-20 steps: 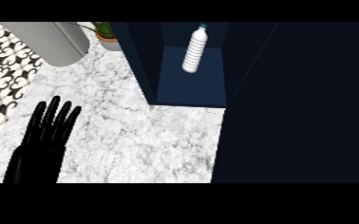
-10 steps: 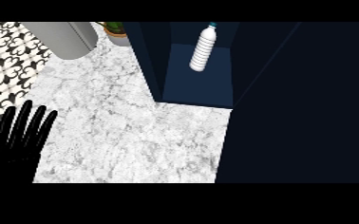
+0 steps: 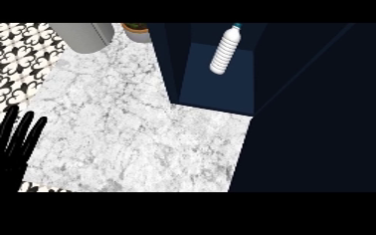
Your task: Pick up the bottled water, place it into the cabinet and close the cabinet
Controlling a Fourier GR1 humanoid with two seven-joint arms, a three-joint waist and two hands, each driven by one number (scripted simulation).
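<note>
One hand [image 3: 18, 139], the left, fingers straight, has slid to the left edge; bottled water [image 3: 226, 50] stands in the cabinet [image 3: 220, 87].

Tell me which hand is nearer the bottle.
Left, the only hand in view. The left hand rests open at the view's left edge, far below and left of the bottle in the cabinet. The right hand is not in view.

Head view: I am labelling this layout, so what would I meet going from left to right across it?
Left hand → grey container → potted plant → bottled water inside the open cabinet → dark cabinet door.
</note>
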